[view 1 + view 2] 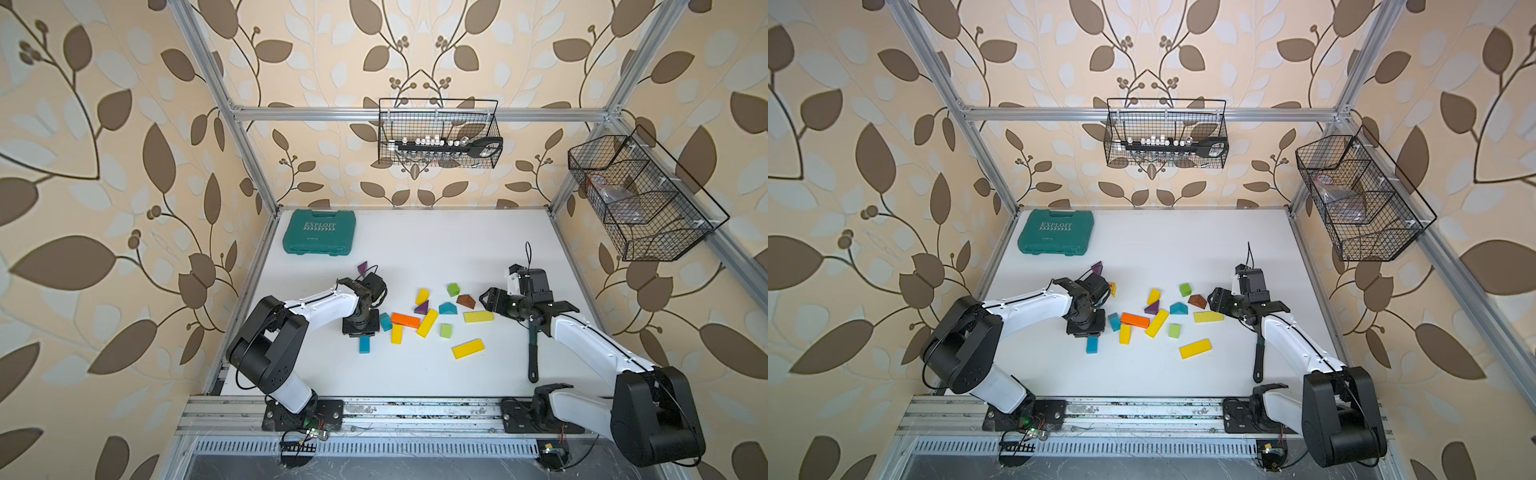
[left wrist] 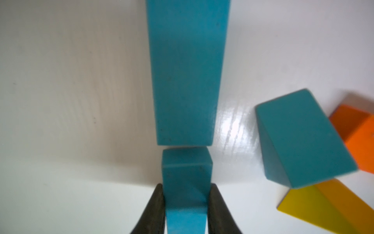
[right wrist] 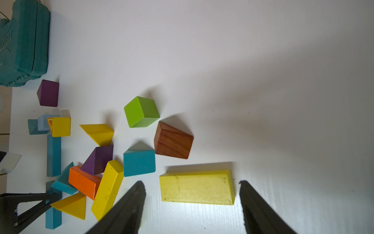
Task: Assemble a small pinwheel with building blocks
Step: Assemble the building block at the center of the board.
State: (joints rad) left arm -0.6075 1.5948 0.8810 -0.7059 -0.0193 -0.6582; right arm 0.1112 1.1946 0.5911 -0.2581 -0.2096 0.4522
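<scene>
Clenched in left gripper [image 2: 186, 185]: far end of near teal bar [image 1: 364, 344]. Straight beyond, toward far side: second teal bar [image 2: 186, 71], long axes in line, ends nearly touching, slim gap. Spread either side of yellow bar [image 3: 197, 187], no contact seen: right gripper [image 3: 190, 182].

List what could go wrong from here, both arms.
1. The left gripper is shut on a teal block almost butting the long teal bar; any push forward likely shoves that bar.
2. The right gripper is open across the pale yellow bar lengthwise, one finger close to the teal wedge; closing may skew the bar.
</scene>
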